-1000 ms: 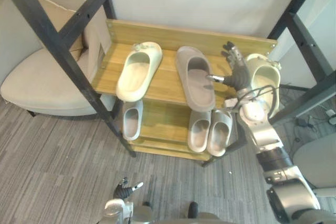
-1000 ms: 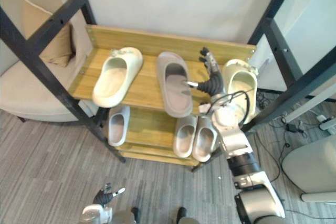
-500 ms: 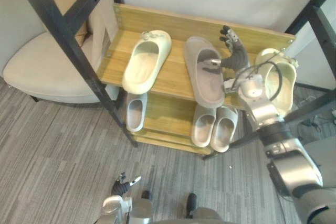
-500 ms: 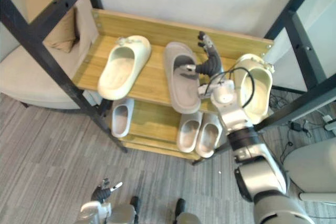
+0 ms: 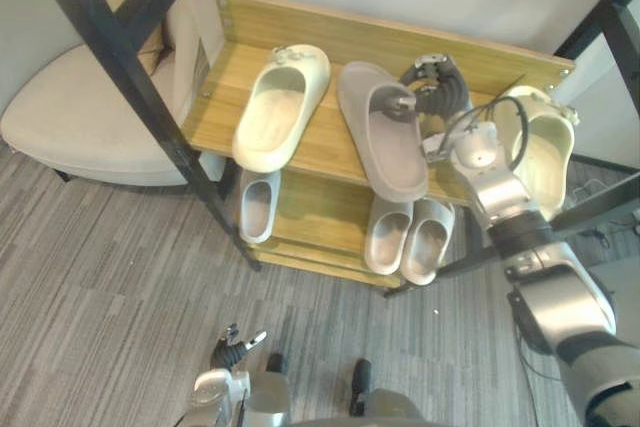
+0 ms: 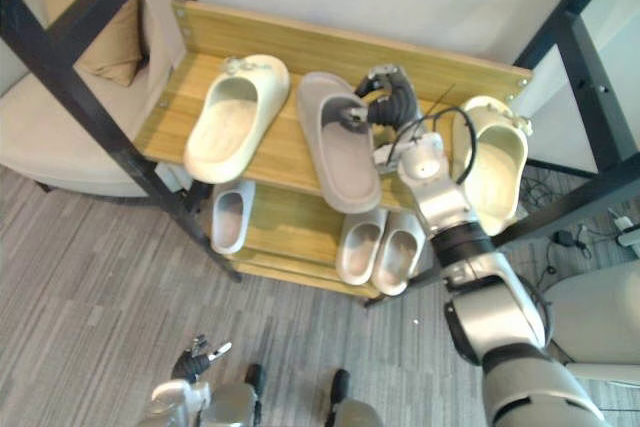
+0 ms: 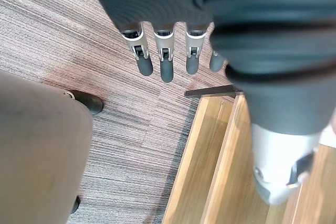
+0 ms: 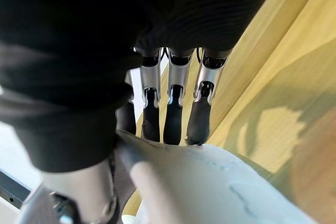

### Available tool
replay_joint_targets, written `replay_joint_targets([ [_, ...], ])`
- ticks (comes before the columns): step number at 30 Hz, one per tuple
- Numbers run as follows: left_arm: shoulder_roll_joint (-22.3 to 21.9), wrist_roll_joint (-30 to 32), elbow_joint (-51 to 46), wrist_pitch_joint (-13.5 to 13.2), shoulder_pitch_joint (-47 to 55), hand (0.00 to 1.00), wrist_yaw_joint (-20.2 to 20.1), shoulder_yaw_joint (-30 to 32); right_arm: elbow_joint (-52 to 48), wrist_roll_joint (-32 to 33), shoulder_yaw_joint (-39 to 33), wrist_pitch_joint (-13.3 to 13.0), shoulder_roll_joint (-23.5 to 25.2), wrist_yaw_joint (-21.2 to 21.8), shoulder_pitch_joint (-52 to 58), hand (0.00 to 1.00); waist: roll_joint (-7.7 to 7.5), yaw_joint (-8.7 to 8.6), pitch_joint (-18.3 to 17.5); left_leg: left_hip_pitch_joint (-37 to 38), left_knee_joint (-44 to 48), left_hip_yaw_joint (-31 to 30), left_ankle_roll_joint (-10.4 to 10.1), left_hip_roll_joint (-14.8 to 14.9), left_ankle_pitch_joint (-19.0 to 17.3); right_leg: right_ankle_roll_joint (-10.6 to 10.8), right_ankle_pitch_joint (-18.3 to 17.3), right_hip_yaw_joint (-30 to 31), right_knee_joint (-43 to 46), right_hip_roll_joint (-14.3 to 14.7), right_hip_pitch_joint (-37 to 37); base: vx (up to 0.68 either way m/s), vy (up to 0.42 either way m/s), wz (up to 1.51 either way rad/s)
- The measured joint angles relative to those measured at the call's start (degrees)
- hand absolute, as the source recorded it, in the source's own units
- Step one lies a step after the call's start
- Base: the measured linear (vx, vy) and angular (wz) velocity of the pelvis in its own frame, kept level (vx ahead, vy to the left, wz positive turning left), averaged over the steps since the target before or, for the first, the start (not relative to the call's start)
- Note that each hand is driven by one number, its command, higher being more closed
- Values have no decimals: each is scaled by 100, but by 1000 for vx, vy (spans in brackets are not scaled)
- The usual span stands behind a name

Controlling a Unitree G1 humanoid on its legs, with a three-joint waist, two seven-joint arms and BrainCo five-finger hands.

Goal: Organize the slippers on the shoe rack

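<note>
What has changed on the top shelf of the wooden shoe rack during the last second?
The right hand, earlier open beside the grey-brown rubber slipper, has curled its fingers round that slipper's band and grips it. The slipper has turned slightly, its band end shifting left. The cream slipper beside it and the low, open left hand stayed as they were.

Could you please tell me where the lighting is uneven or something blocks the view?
Left eye view: the top shelf is evenly lit, no glare; the lower shelf and its slippers sit in its shade; a black frame bar crosses before both shelves' left ends. Right wrist view: the grey slipper, pinched by the right hand, hides the shelf beneath.
</note>
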Motion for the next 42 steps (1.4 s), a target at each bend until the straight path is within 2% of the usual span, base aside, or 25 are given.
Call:
replay_joint_targets([
  [11, -2, 7, 4, 29, 2, 0, 3, -2, -728, -4, -223, -19, -21, 44, 746, 100, -6, -17, -4, 99, -9, 92, -11, 23, 6, 1, 0, 39, 1, 9, 48, -3, -1, -3],
  [15, -1, 18, 18, 59, 12, 0, 3, -3, -1350, -11, -271, -10, -1, 43, 1283, 100, -7, -54, -10, 196, -24, 122, -17, 27, 10, 1, 1, 56, 0, 11, 133, -15, -3, -3],
  [20, 1, 132, 35, 124, 26, 0, 1, 0, -2493, -15, -829, -54, 222, 25, 1969, 100, -7, -110, -82, 200, -24, 152, -29, 23, 36, 3, 2, 77, -1, 6, 120, -49, -16, -4],
  [23, 2, 132, 121, 128, 56, 0, 0, 5, -3248, -11, -1101, -130, 373, -3, 2308, 100, 10, -177, -219, 199, -24, 150, -33, 31, 43, 3, 2, 77, -2, 12, 120, -12, -7, -1],
  [27, 1, 190, 251, 135, 122, 0, -2, 4, -4292, 14, -1349, -488, 601, 31, 2890, 100, 39, -276, -422, 301, -15, 145, -34, 28, 43, 4, 1, 73, -14, 8, 226, -9, 0, 1],
  [29, 0, 240, 257, 133, 176, 0, -13, 1, -4551, 85, -1359, -593, 715, 153, 3135, 100, 45, -359, -462, 407, -12, 143, -34, 28, 43, 5, -2, 72, -15, 7, 338, -69, -3, 0],
  [34, -4, 343, 319, 133, 200, 0, -32, -6, -5082, 341, -1303, -771, 1093, 618, 4165, 100, 95, -382, -567, 503, -12, 147, -41, -14, 63, 94, -108, 72, 26, -58, 430, -76, -21, -1],
  [39, -6, 346, 412, 126, 224, 0, -123, -85, -5082, 339, -907, -771, 1106, 1004, 4873, 100, 222, -436, -650, 612, -231, 141, -46, -42, 149, 72, -204, 109, 158, -77, 362, -84, -11, 1],
  [42, 5, 346, 410, 117, 229, 0, -141, -124, -5081, 332, -652, -772, 1078, 1171, 5113, 100, 240, -439, -664, 494, -280, 129, -76, -41, 169, 134, -366, 146, 382, -99, 115, -64, -15, -3],
])
